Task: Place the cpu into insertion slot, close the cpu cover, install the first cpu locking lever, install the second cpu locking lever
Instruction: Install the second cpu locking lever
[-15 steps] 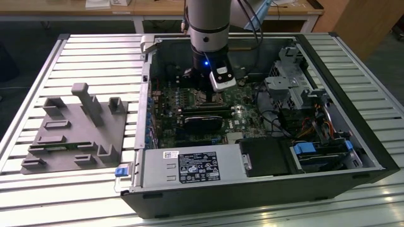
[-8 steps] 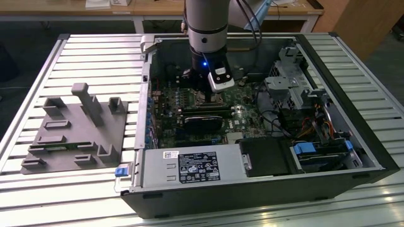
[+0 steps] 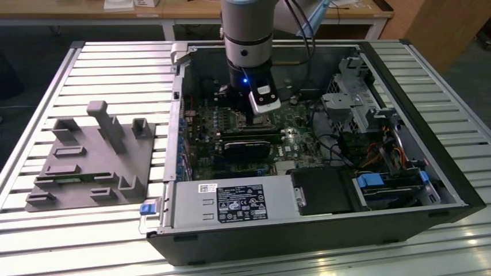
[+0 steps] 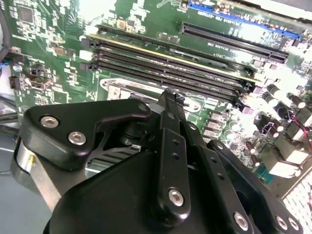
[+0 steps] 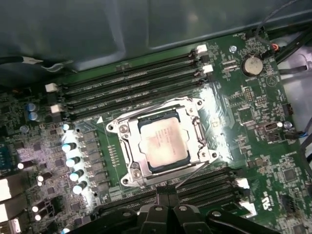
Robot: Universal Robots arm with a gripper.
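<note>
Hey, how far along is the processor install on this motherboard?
Done: the pale grey square cpu lies in the silvery-rimmed insertion slot, its metal cover frame seemingly down. In hand: the black pincer, shut and empty, sits at the slot's edge. Left: the locking levers; whether either is latched I cannot tell.

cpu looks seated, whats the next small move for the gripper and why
Probably ease the gripper down toward the thin lever wire at the near edge of the insertion slot. In the first wrist view the cpu lies flat in the slot with the metal frame around it, and the shut jaws hover beside that edge. Whether either lever is latched is unclear.
</note>
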